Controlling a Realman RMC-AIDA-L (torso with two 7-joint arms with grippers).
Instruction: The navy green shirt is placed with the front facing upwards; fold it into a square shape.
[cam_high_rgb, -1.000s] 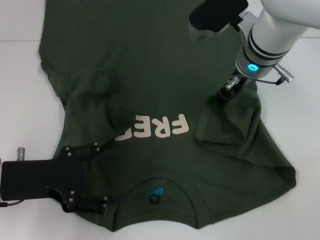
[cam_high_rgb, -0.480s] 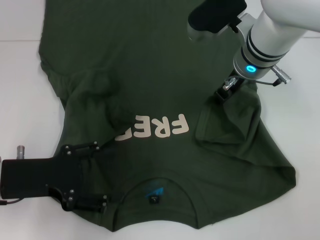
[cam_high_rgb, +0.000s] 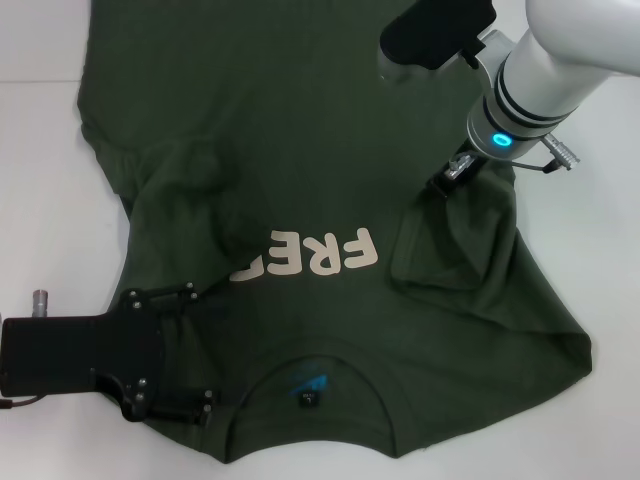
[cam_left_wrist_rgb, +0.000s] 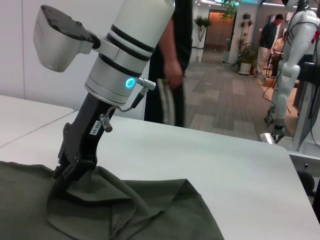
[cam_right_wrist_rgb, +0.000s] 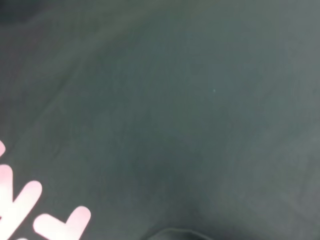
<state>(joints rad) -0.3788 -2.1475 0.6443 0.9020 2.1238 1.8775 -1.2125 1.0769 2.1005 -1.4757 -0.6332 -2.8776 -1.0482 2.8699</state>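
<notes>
Head view: the navy green shirt (cam_high_rgb: 330, 170) lies front up on the white table (cam_high_rgb: 40, 180), collar toward the robot, cream lettering (cam_high_rgb: 305, 255) partly hidden by a fold on the robot's left side. The sleeve on the robot's right is folded inward over the body. The right gripper (cam_high_rgb: 450, 183) stands at that fold's upper corner, jaws clamped on a pinch of the shirt fabric; the left wrist view confirms cloth gathered and drawn up between its tips (cam_left_wrist_rgb: 72, 172). The left gripper (cam_high_rgb: 200, 350) rests low on the shirt's shoulder beside the collar, fingers spread apart, one (cam_high_rgb: 160, 297) above, one (cam_high_rgb: 175, 408) below, both lying on the cloth. Right wrist view shows only shirt fabric (cam_right_wrist_rgb: 175, 100) and part of the lettering (cam_right_wrist_rgb: 35, 210).
</notes>
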